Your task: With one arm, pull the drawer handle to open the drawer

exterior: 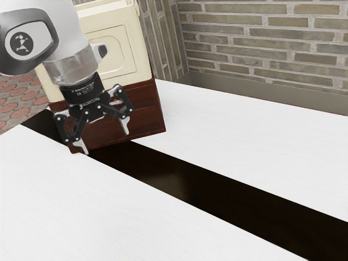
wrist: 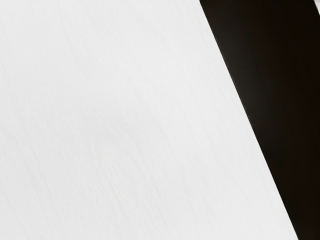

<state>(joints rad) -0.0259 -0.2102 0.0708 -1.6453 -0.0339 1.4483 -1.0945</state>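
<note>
In the exterior view my gripper [exterior: 104,142] points downward in front of a cabinet, its two fingers wide apart with nothing between them. The cabinet has a cream upper part [exterior: 140,54] with a raised panel and a dark red-brown wooden lower part [exterior: 148,119], which has a horizontal seam. My gripper and arm cover much of its front. I cannot make out a drawer handle. Whether a drawer stands out from the cabinet cannot be told.
The white table top [exterior: 244,136] is crossed by a long black strip [exterior: 217,187], which runs from near the cabinet to the exterior view's lower right. In the wrist view are the white surface [wrist: 120,120] and the black strip [wrist: 280,100]. A brick wall [exterior: 266,43] stands behind.
</note>
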